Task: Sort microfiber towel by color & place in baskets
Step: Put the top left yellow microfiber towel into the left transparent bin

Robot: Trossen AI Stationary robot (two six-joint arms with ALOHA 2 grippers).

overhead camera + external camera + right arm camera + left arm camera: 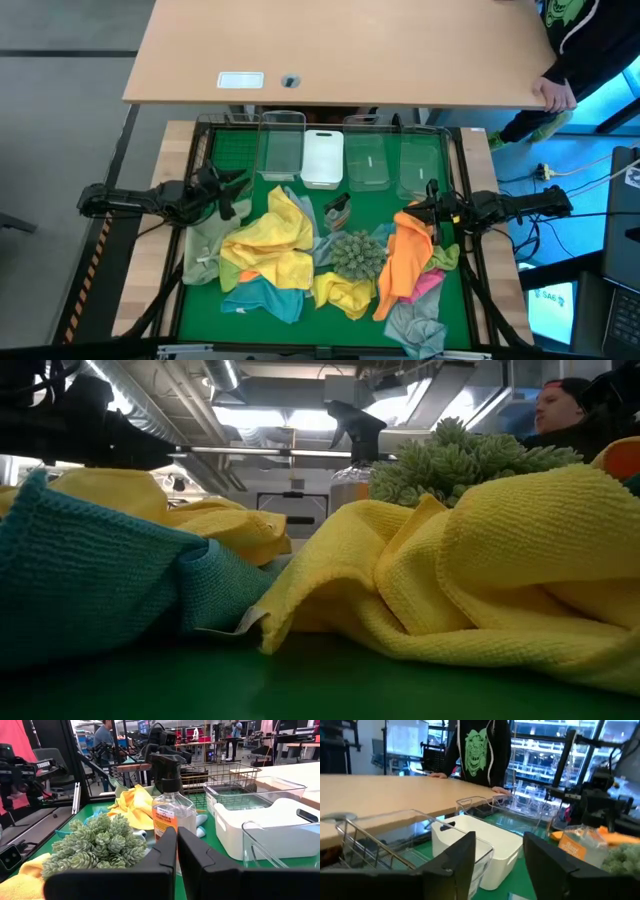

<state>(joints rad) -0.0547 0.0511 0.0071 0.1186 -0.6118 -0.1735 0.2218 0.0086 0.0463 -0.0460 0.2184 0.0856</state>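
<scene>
Nearest the low camera, a yellow towel (470, 570) lies rumpled on the green bench (300, 685), touching a teal towel (90, 580) at its nine o'clock.

Seen from overhead, the towel heap fills the near half of the bench: yellow, teal, an orange towel (405, 262) and a grey towel (418, 325), piled around a spiky grey-green ball (357, 252) at the centre. At twelve o'clock stands a row of baskets: a clear basket (282, 145), a white basket (323, 157) and two more clear ones (368, 160). None shows a towel inside, so the sorting looks barely begun. A spray bottle (172, 817) stands between the heap and the baskets.

The left claw (232, 195) hovers at nine o'clock, fingers spread and empty, aimed at the white basket (485, 847). The right claw (432, 212) hangs at three o'clock over the orange towel, fingers pinched closed on nothing I can see.

The risks, as I judge them: overlapped towels may come up two at a time and mix colours; a dragged cloth could topple the bottle or roll the ball; a low approach could knock the light baskets askew. A person's hand (553, 93) rests on a tan table (340, 50) beyond.
</scene>
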